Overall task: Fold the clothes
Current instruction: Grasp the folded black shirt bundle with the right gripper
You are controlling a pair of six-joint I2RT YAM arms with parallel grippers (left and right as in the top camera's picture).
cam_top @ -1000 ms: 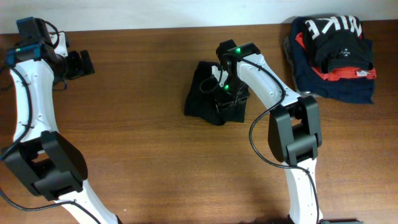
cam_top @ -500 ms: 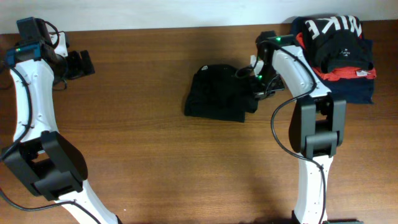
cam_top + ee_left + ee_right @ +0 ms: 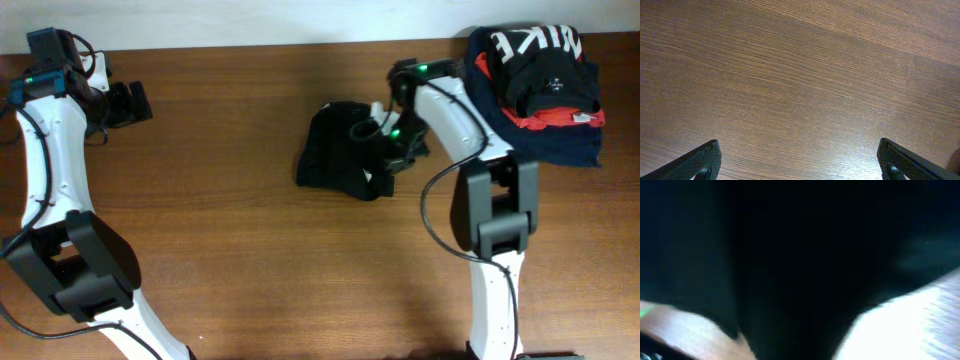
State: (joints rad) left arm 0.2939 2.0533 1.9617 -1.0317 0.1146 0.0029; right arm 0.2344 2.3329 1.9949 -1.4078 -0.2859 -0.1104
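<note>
Rebunched: soft black polo shirt (image 3: 335, 160), 3 o'clock edge pinched by right gripper (image 3: 393, 152); left gripper (image 3: 132, 103) kept spread, 10 o'clock.

- A robot test bench, such as is kept in a laboratory, is suggested rather than a home or a shop.
- Two white and black robot arms are seen reaching over a wooden table (image 3: 230, 230) from its near side: the left arm (image 3: 45, 150) and the right arm (image 3: 470, 140).
- Black cables (image 3: 422, 205) are run openly along the arms, and small green lights (image 3: 421, 69) are lit on them.
- A plain pale wall (image 3: 250, 20) is seen behind the table's far edge.
- Clothing is laid out on the wood as on a work surface: a bunched black shirt (image 3: 335, 155) in the middle and a pile of folded garments (image 3: 540, 90) at the far right corner.
</note>
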